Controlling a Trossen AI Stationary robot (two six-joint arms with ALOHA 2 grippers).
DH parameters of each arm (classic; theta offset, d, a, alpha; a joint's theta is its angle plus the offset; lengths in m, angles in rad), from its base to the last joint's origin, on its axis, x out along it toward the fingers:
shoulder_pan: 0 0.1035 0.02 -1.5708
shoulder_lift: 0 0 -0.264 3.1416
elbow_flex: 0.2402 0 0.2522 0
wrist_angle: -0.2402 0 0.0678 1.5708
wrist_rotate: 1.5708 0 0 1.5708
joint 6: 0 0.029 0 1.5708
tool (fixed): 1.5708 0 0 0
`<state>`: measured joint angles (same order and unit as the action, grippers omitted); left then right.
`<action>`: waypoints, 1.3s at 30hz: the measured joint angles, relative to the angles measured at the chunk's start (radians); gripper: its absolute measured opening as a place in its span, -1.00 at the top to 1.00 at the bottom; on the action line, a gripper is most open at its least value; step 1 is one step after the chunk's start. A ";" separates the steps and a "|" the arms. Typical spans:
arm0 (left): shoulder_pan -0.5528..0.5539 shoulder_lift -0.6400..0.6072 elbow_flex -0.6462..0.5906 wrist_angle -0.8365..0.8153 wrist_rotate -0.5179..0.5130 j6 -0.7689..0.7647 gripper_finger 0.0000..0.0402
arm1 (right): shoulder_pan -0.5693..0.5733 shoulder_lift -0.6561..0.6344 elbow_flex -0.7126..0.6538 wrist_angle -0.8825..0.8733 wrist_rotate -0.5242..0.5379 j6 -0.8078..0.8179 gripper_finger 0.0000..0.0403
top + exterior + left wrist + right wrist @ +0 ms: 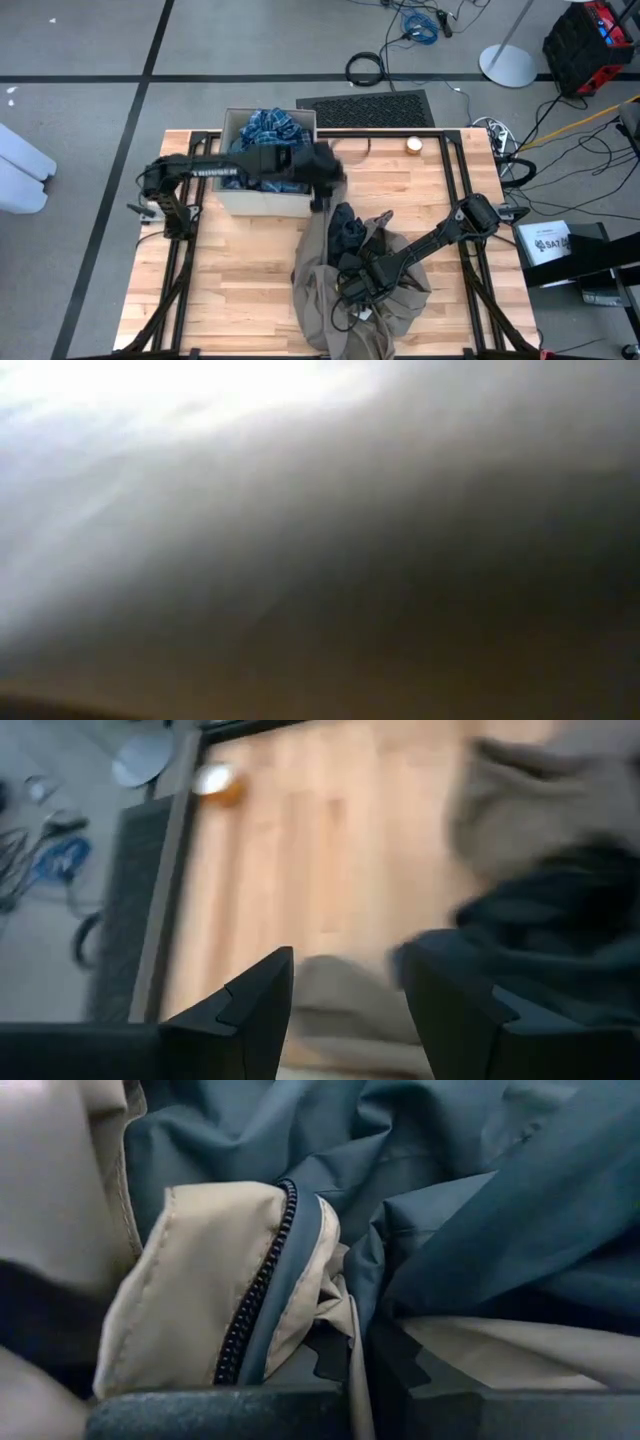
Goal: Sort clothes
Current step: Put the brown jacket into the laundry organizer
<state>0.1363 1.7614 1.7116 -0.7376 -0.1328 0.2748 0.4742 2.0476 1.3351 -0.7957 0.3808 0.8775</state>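
A taupe jacket (330, 300) with a teal-blue lining (480, 1210) lies heaped on the wooden table (240, 280), right of centre toward the near edge. A dark piece (350, 232) rests on the heap's far part. My right gripper (352, 288) is down in the heap, shut on the jacket. A blue-white plaid shirt (268, 130) fills the box (262, 203) at the far left. My left gripper (322, 198) hangs open by the box's right end, above the heap's far edge, with nothing between its fingers (265, 995). Cloth fills the low view. My right gripper pinches a bunched fold of the jacket between its two fingers, at the taupe edge (352, 1342) beside the black zipper (255, 1290). The fingers slant down from the table's right side. The jacket lies slack on the table around them.
A small round yellowish object (415, 144) sits near the table's far edge. Black frame rails (452, 170) run along the table's sides and far edge. Bare wood shows left of the heap and between the box and the round object.
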 joint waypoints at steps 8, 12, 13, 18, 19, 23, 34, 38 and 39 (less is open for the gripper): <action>0.138 0.241 0.467 -0.275 0.095 0.048 0.02 | -0.011 0.000 0.000 0.003 -0.006 -0.019 0.98; 0.193 0.406 0.631 -0.445 0.157 0.041 0.02 | -0.011 0.000 0.000 0.003 -0.005 -0.026 0.98; 0.198 0.442 0.646 -0.478 0.161 0.053 0.02 | -0.011 0.000 0.000 0.004 -0.004 -0.026 0.98; 0.189 0.550 0.637 -0.600 0.082 0.123 0.02 | -0.011 0.000 0.000 0.003 -0.002 -0.033 0.98; 0.188 0.569 0.637 -0.619 0.064 0.124 0.02 | -0.011 0.000 0.000 0.004 -0.001 -0.034 0.98; 0.173 0.617 0.637 -0.598 0.050 0.133 0.02 | -0.012 0.000 0.000 0.006 0.003 -0.051 0.98; 0.165 0.661 0.637 -0.558 0.053 0.170 0.02 | -0.030 0.000 0.001 0.013 0.001 -0.068 0.98; 0.167 0.668 0.637 -0.560 0.048 0.176 0.02 | -0.032 0.000 0.000 0.026 0.003 -0.079 0.98; 0.167 0.668 0.637 -0.561 0.035 0.176 0.02 | -0.033 0.000 0.000 0.026 0.003 -0.080 0.98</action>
<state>0.3031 2.4297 2.3486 -1.2989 -0.0975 0.4507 0.4412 2.0476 1.3354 -0.7694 0.3838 0.7979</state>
